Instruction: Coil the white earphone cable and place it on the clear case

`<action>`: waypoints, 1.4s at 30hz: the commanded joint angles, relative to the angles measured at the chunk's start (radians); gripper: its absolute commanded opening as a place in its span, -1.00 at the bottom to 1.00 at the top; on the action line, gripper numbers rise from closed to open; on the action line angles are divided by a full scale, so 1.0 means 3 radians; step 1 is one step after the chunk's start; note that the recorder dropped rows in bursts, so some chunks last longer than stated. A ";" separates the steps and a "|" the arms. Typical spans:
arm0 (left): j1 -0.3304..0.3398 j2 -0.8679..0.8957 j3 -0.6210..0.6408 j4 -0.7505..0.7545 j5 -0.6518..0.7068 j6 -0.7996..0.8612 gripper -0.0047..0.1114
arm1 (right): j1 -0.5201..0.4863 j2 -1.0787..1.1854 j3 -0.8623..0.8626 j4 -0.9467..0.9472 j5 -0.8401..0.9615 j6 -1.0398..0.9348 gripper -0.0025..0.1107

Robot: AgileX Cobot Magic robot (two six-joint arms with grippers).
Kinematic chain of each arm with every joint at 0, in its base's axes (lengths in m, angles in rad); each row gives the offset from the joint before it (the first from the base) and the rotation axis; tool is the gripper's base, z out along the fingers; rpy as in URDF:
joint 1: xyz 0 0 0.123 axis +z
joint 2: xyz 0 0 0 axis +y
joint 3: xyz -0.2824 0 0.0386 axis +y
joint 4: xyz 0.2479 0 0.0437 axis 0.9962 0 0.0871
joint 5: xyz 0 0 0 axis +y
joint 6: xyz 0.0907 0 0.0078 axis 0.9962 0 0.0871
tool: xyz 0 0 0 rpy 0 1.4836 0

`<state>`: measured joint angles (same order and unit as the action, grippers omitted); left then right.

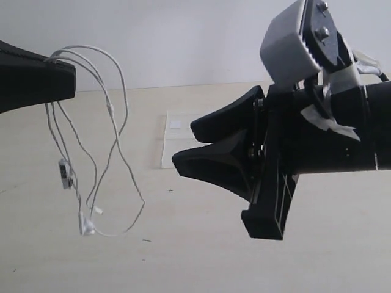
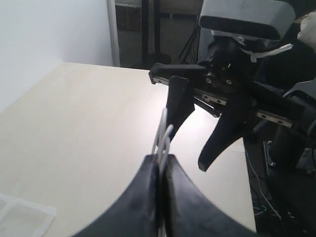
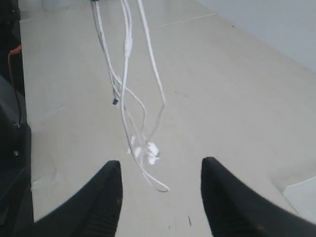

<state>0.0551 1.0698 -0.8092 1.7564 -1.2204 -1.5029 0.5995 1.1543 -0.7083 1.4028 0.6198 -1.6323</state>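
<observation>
The white earphone cable point(image 1: 109, 105) hangs in several long loops from my left gripper point(image 1: 72, 77), which is shut on its upper strands point(image 2: 163, 139) high above the table. The inline remote point(image 1: 64, 174) and earbuds point(image 1: 89, 226) dangle at the bottom of the loops. The clear case point(image 1: 173, 141) lies flat on the table behind, and shows too in the left wrist view point(image 2: 22, 217). My right gripper point(image 1: 183, 145) stands open to the right of the cable, holding nothing. In its own view the gripper point(image 3: 160, 165) faces the hanging loops point(image 3: 126, 74) and earbuds point(image 3: 149, 150), without touching them.
The pale table top point(image 1: 201, 256) stretches under both arms. A white wall point(image 1: 183, 36) rises behind it. Dark stands and cables point(image 2: 276, 197) are past the table's edge in the left wrist view. A corner of the clear case point(image 3: 302, 195) shows in the right wrist view.
</observation>
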 commanded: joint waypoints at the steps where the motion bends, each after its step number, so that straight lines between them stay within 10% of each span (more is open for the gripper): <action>1: -0.0017 0.0003 -0.0024 -0.0040 -0.0002 0.0031 -0.92 | -0.0020 0.0135 0.0013 0.0373 0.0031 -0.0243 0.04; 18: -0.0017 0.0003 -0.0024 -0.0040 -0.0002 0.0002 -0.92 | -0.0020 0.0785 0.0013 0.0894 0.0959 -0.1078 0.27; 42: -0.0017 0.0003 -0.0024 -0.0040 -0.0002 0.0002 -0.92 | -0.0020 0.0778 0.0013 0.1139 0.0745 -0.1216 0.37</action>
<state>0.0551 1.0698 -0.8092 1.7564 -1.2204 -1.4983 0.5995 1.3905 -0.7083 1.7269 0.8480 -1.9857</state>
